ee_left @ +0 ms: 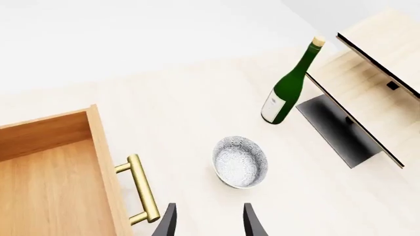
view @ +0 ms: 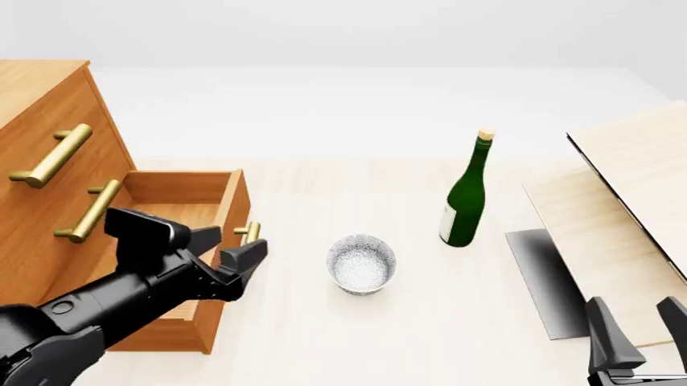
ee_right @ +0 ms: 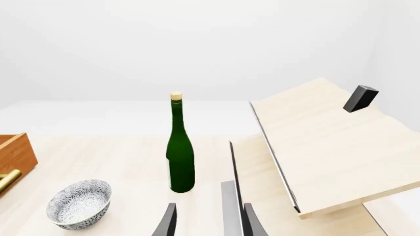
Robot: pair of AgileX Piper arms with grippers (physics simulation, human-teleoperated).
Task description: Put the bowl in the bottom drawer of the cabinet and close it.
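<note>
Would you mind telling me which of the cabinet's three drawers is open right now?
The bottom drawer is pulled out and empty inside; the two upper drawers sit flush in the cabinet.

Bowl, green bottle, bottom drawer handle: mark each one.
bowl [view: 361, 263], front view, speckled inside.
green bottle [view: 465, 201], front view, glass body.
bottom drawer handle [ee_left: 142, 189], left wrist view, middle of brass bar.

bowl [ee_right: 78, 204] upright on table | green bottle [ee_right: 180, 157] standing beside | pale boards [ee_right: 328, 147] | right hand [ee_right: 208, 221] parted, empty
</note>
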